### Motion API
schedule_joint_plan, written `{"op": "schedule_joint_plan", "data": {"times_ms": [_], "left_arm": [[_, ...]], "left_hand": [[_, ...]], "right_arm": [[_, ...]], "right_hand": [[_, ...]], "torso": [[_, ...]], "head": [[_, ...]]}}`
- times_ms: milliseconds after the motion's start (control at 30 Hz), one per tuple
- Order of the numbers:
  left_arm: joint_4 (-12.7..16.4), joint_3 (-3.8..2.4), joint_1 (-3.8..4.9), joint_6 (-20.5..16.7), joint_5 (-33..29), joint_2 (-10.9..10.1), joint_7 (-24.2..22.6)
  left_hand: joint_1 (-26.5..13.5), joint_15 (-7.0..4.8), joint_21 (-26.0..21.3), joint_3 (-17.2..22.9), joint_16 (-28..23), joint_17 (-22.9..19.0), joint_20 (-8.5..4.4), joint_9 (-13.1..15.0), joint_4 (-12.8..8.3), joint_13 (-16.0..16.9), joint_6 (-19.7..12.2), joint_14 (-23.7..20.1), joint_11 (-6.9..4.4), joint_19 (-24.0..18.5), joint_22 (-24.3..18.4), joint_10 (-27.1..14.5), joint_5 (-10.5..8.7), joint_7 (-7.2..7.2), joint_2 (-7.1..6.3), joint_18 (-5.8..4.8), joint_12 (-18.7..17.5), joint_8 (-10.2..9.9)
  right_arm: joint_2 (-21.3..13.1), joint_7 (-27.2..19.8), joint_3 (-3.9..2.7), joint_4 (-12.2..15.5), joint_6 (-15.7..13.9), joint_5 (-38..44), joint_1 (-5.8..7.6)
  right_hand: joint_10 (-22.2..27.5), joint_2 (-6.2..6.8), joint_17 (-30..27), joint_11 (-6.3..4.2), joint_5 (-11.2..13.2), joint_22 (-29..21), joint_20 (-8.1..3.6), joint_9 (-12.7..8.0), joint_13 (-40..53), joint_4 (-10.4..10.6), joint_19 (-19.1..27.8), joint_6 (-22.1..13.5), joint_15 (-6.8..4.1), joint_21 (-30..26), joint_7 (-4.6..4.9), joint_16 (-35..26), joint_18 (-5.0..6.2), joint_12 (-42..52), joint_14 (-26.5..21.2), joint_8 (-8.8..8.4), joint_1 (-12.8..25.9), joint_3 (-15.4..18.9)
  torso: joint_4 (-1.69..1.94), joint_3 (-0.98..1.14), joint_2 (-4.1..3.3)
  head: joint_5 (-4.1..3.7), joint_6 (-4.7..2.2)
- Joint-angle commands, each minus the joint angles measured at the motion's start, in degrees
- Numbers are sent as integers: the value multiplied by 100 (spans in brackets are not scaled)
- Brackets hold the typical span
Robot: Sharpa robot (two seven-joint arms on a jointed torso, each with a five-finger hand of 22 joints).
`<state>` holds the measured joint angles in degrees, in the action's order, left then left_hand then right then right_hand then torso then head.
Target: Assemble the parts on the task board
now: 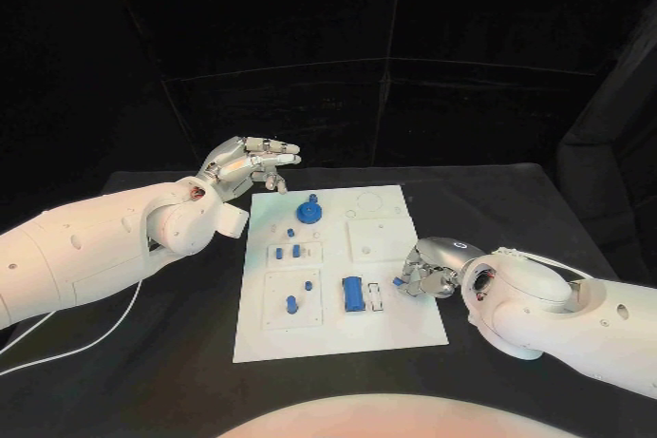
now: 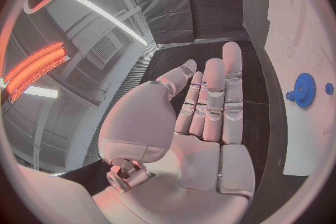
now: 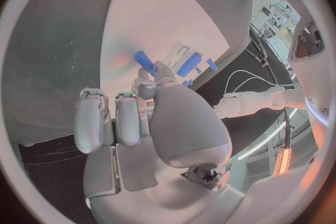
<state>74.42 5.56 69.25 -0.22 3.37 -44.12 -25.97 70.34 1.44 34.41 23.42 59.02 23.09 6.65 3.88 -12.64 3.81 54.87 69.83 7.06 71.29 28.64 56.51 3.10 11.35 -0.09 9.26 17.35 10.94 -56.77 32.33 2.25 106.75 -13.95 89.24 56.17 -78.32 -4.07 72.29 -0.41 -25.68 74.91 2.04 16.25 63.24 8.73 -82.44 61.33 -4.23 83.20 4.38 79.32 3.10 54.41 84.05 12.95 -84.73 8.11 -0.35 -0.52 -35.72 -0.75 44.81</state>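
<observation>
The white task board (image 1: 390, 329) lies in the middle of the black table. A blue gear (image 1: 310, 211) stands near its far edge and appears again as the blue gear (image 2: 304, 89) beside my left palm. Several small blue pegs (image 1: 288, 253) and a long blue block (image 1: 353, 294) sit in the board's recesses. My left hand (image 1: 253, 164) hovers raised above the board's far left corner, fingers straight and apart, holding nothing. My right hand (image 1: 428, 269) moves raised above the board's right edge with fingers curled in. Its fingertips (image 3: 155, 71) pinch a small blue peg (image 3: 143, 60) near the long blue block (image 3: 189, 64).
A white cable (image 1: 83, 338) trails over the table under my left arm. A square recess (image 1: 380, 239) and round holes (image 1: 367, 210) mark the board's right half. Black cloth (image 1: 411, 105) hangs behind the table.
</observation>
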Motion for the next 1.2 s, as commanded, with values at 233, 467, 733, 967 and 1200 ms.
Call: {"op": "schedule_joint_plan", "data": {"times_ms": [233,467,733,967,1200], "left_arm": [[25,-5,9,64,-24,-8,-6],[32,-5,10,67,-24,-12,4],[36,-5,10,77,-24,-13,15],[32,-5,11,88,-24,-7,22],[23,-5,11,105,-24,2,35]], "left_hand": [[-6,15,-31,-35,26,-5,25,8,-11,5,-46,-44,6,35,-6,-29,14,2,40,115,34,31],[-6,15,-31,-35,26,-5,25,8,-11,5,-46,-44,6,35,-6,-29,14,2,40,115,34,31],[-6,15,-31,-35,26,-5,25,8,-11,5,-46,-44,6,35,-6,-29,14,2,40,115,34,31],[-4,16,-34,-44,30,-11,26,8,-12,5,-55,-47,7,35,-10,-39,14,3,42,115,44,37],[-6,18,-38,-56,35,-17,27,6,-14,3,-70,-50,11,36,-13,-56,13,8,39,115,52,40]], "right_arm": [[139,-115,-2,22,-449,-516,7],[319,-65,-2,-65,-241,-538,6],[459,80,-1,-142,2,-595,6],[543,158,-1,-188,130,-657,6],[605,234,-1,-228,230,-674,6]], "right_hand": [[-128,194,27,-48,-62,520,-2,63,30,171,-64,164,-32,47,-68,33,-54,51,292,-78,143,-247],[-196,305,66,-70,-79,540,-12,82,79,365,-74,262,-44,58,-95,55,-58,105,296,-118,312,-432],[-245,401,85,-91,-124,560,-27,109,112,512,-86,362,-61,69,-124,66,-62,134,298,-133,456,-569],[-282,448,118,-111,-163,568,-41,141,131,642,-89,449,-76,72,-151,84,-63,145,303,-133,589,-687],[-305,459,143,-127,-168,572,-50,162,141,686,-91,502,-87,73,-172,99,-64,152,307,-122,633,-753]], "torso": [[1,-1,1],[2,3,-8],[6,0,-8],[1,3,-1],[2,5,-1]], "head": [[2,14],[15,15],[12,11],[9,21],[5,31]]}}
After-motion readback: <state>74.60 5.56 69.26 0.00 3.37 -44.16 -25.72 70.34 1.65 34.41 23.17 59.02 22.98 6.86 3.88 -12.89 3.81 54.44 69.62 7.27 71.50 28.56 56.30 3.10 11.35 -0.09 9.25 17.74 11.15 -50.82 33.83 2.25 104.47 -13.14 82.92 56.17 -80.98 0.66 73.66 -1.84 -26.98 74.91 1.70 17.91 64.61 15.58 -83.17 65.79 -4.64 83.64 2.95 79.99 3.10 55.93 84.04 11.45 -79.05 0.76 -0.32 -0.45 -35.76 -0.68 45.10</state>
